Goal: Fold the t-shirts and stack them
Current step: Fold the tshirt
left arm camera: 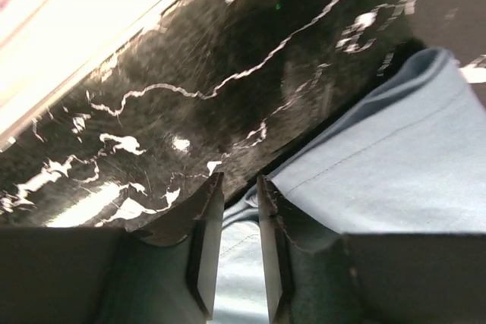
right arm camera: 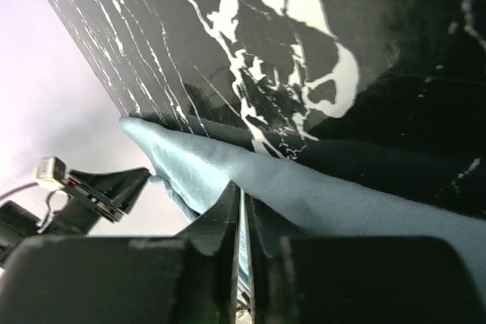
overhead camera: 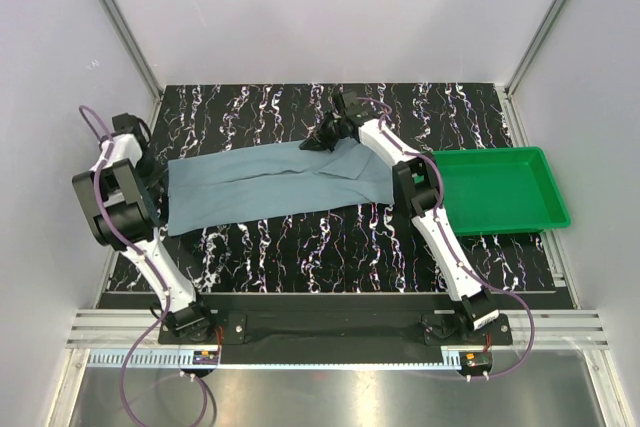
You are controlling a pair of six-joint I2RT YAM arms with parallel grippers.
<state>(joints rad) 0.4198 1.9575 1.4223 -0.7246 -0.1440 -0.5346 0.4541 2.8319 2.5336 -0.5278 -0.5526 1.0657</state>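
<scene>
Blue-grey shirt (overhead camera: 275,182) lies stretched left to right across the black marbled table (overhead camera: 300,247), its right end just short of the green tray (overhead camera: 492,192). Right gripper (right arm camera: 243,214) at the shirt's far edge, fingers nearly together, pinching a raised fold of the cloth. Left gripper (left arm camera: 237,187) at the shirt's left end, fingers (left arm camera: 203,248) a narrow gap apart with cloth showing between; cannot tell whether they pinch it.
</scene>
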